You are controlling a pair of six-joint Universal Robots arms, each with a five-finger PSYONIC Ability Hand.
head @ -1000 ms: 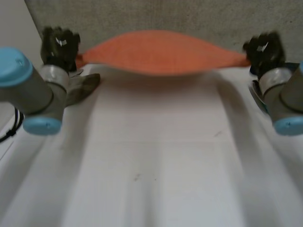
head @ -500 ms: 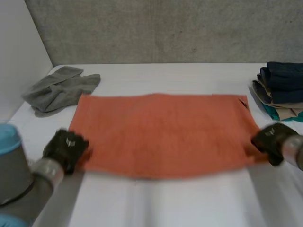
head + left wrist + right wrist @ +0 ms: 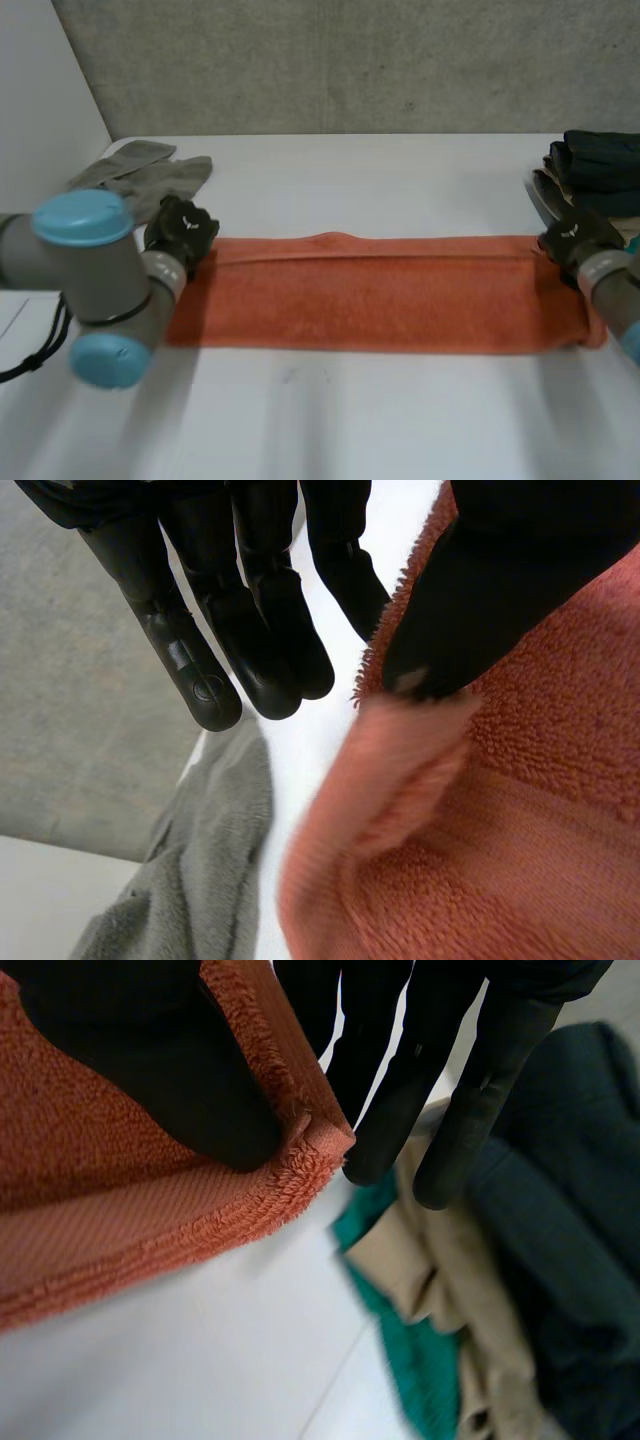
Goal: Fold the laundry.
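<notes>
An orange towel (image 3: 380, 295) lies across the table as a long strip, folded in half. My left hand (image 3: 180, 232) is at its far left corner, where the thumb (image 3: 500, 590) pins the towel's (image 3: 540, 810) corner against the straight fingers (image 3: 200, 630). My right hand (image 3: 570, 238) is at the far right corner. Its thumb (image 3: 130, 1050) pinches the towel's (image 3: 110, 1200) doubled edge against the fingers (image 3: 480, 1060).
A crumpled grey cloth (image 3: 140, 175) lies at the table's far left, just beyond my left hand's fingertips (image 3: 190, 880). A stack of folded dark, tan and green clothes (image 3: 600, 170) sits at the far right, close to my right hand (image 3: 520, 1260).
The towel was laid out flat toward the near side. Both hands then carried its near edge over to the far edge, folding it in half.
</notes>
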